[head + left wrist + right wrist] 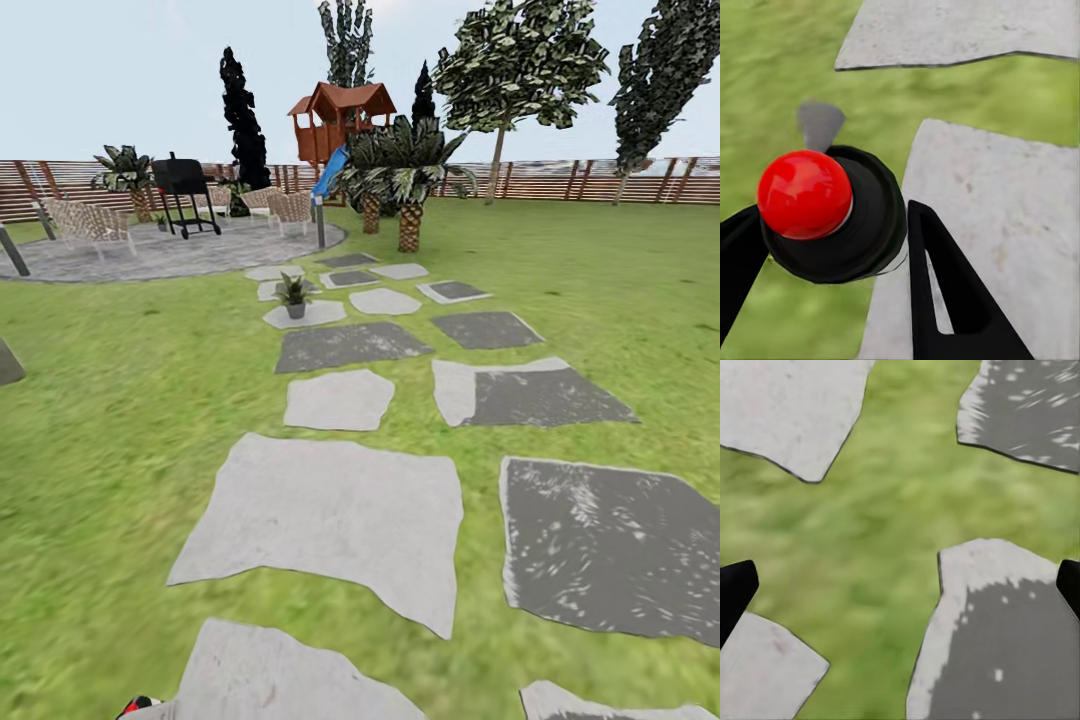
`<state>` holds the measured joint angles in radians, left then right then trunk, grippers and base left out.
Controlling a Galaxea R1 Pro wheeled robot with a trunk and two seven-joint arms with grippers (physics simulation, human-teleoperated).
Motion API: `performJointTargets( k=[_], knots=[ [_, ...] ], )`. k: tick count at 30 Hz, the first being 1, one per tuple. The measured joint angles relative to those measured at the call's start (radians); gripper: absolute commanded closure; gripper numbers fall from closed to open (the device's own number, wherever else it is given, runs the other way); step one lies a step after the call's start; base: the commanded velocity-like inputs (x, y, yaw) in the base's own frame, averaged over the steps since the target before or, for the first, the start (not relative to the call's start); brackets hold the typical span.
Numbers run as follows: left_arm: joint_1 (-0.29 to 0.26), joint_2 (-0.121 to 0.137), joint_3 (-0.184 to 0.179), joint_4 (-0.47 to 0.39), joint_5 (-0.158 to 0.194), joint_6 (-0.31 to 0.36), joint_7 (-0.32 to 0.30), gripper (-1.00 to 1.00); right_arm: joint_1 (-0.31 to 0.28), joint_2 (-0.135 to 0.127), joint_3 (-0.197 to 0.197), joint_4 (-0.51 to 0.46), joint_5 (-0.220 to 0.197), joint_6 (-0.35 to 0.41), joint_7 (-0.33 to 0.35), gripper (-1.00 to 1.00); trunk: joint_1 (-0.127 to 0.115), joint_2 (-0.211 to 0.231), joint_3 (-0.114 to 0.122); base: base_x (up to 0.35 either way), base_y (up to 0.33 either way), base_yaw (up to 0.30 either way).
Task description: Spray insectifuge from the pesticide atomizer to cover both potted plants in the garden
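Carrying the red-capped black pesticide atomizer (825, 214) along the grey stone pavers (330, 515).
Clamping it in the left gripper (825, 247); right gripper (900, 592) spread, empty; approaching the small green potted plant (294, 295) straight ahead, left arm nearer.

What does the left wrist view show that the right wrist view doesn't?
Left wrist view: the left pincer shut on the atomizer, whose red knob faces the camera. Right wrist view: the right pincer open with nothing between its fingertips, and a dark paver. Both show grass and pale pavers below.
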<state>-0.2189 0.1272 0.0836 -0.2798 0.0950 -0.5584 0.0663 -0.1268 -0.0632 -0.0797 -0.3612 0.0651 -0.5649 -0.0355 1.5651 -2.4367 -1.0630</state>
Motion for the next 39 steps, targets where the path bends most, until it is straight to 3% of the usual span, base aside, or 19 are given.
performJointTargets(
  k=[16, 39],
  knots=[
    [0.000, -0.001, 0.000, 0.001, 0.000, 0.000, 0.000, 1.00, 0.000, 0.000, -0.002, 0.000, -0.001, -0.001, -0.004, -1.00, 0.000, 0.000, 0.000, 0.340, 0.000, 0.173],
    [0.000, -0.002, 0.000, 0.001, 0.000, 0.000, 0.000, 1.00, 0.000, 0.000, -0.002, 0.002, 0.000, 0.000, -0.004, -1.00, 0.000, 0.000, 0.000, 0.340, 0.000, 0.007]
  ],
)
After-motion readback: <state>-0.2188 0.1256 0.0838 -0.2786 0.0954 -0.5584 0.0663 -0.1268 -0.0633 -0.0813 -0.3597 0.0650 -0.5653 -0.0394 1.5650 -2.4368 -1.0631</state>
